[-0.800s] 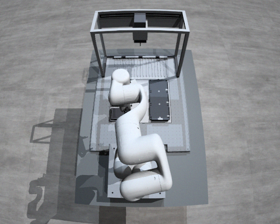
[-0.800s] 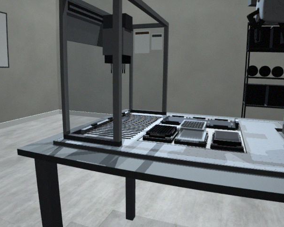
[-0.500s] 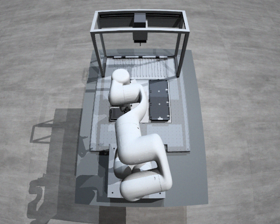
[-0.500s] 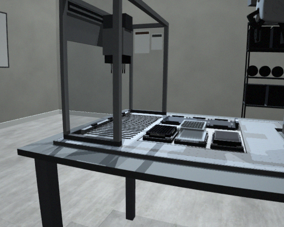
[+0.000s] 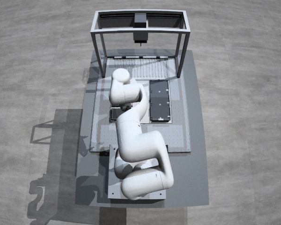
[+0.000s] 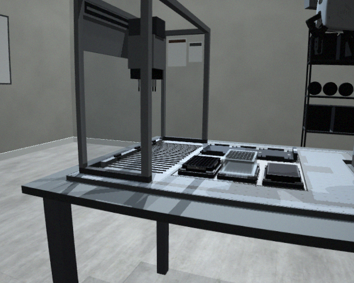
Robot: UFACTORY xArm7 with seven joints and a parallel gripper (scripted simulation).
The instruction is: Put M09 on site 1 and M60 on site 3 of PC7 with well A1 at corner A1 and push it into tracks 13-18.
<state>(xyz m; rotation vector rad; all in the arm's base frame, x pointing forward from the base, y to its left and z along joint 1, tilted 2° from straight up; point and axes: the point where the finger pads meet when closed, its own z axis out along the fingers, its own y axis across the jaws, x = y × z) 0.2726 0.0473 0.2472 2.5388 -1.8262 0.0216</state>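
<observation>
The dark plate carrier PC7 lies lengthwise on the apron in front of the right-hand part of the rails, with its sites bare; it also shows in the side view. In the nests stand the black 96-well plate M06, the pale deep-well block M09 and the dark flat plate M60. My gripper hangs high above the nest row at the top right of the side view, open and empty. In the top view my arm hides most of the nests; only M60 shows partly.
The instrument's grey frame with a dark pipetting head stands over the rails. A row of small lamp bars sits behind the tracks, all looking dark. My arm's base plate is at the near table edge.
</observation>
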